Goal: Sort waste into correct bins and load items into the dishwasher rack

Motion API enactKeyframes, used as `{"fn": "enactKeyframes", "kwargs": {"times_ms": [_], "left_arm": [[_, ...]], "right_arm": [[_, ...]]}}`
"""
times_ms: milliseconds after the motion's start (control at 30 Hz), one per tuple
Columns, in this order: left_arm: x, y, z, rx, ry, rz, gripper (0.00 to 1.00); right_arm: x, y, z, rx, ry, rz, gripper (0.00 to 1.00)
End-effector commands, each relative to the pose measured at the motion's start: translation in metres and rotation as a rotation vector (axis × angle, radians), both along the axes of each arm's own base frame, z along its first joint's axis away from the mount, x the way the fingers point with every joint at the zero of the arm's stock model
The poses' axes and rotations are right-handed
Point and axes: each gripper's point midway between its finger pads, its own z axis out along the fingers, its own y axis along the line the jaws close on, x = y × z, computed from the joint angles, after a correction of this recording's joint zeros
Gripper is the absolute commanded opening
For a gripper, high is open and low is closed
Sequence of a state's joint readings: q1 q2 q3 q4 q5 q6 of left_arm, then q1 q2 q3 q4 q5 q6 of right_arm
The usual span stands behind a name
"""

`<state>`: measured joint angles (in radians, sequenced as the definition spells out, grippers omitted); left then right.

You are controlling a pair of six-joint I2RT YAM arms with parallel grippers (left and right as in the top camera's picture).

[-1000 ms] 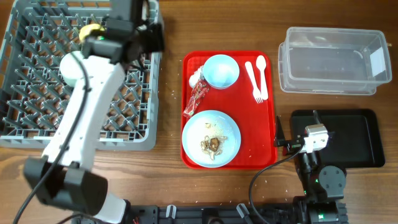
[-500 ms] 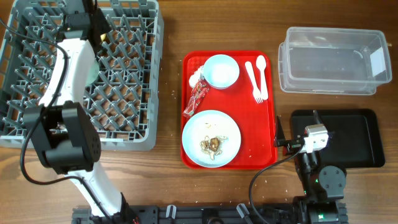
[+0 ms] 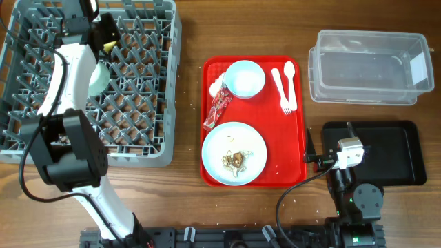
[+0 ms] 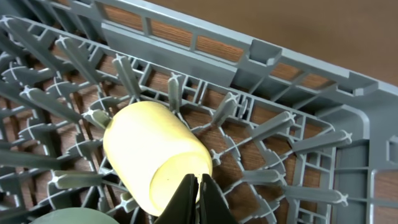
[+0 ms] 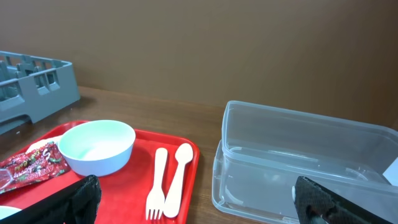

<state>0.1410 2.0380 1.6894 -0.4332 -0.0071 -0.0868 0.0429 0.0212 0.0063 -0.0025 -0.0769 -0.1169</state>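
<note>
The small yellow cup [image 4: 149, 155] lies on its side among the pegs at the far end of the grey dishwasher rack [image 3: 148, 103], close to the mint-green bowl [image 3: 96, 79]. My left gripper [image 4: 198, 186] is shut and empty just in front of the cup's mouth. On the red tray [image 3: 300, 148] are the light blue bowl [image 3: 244, 78], fork [image 3: 280, 89], spoon [image 3: 290, 79], red wrapper [image 3: 219, 103], napkin [image 3: 216, 84] and the plate [image 3: 255, 141] with food scraps [image 3: 236, 160]. My right gripper [image 5: 199, 205] is open near the tray's right edge.
The clear tub [image 3: 368, 65] stands at the back right, with the black tray [image 3: 393, 155] in front of it, beside my right arm [image 3: 348, 155]. The left arm [image 3: 69, 89] lies along the rack's left half.
My left arm swung left across the rack's far end and its jaws closed. The yellow cup now rests among the pegs. The right arm has stayed still.
</note>
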Motion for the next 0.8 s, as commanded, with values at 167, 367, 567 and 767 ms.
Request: {"fn": "enactKeyframes", "kwargs": {"times_ms": [167,367,567,767], "left_arm": [[-0.002,0.015,-0.04,0.014,0.077,0.003,0.04],[-0.001,0.03,-0.033,0.029,0.051,0.039,0.04],[-0.01,0.069,-0.021,0.192,0.062,0.206,0.04],[-0.018,0.086,0.018,0.222,-0.022,0.35,0.04]], "right_arm": [[0.0,-0.003,0.002,0.013,-0.006,-0.014,1.0],[0.0,-0.003,0.002,0.013,-0.006,-0.015,1.0],[0.0,-0.003,0.002,0.013,-0.006,-0.015,1.0],[0.0,-0.003,0.002,0.013,-0.006,-0.015,1.0]]}}
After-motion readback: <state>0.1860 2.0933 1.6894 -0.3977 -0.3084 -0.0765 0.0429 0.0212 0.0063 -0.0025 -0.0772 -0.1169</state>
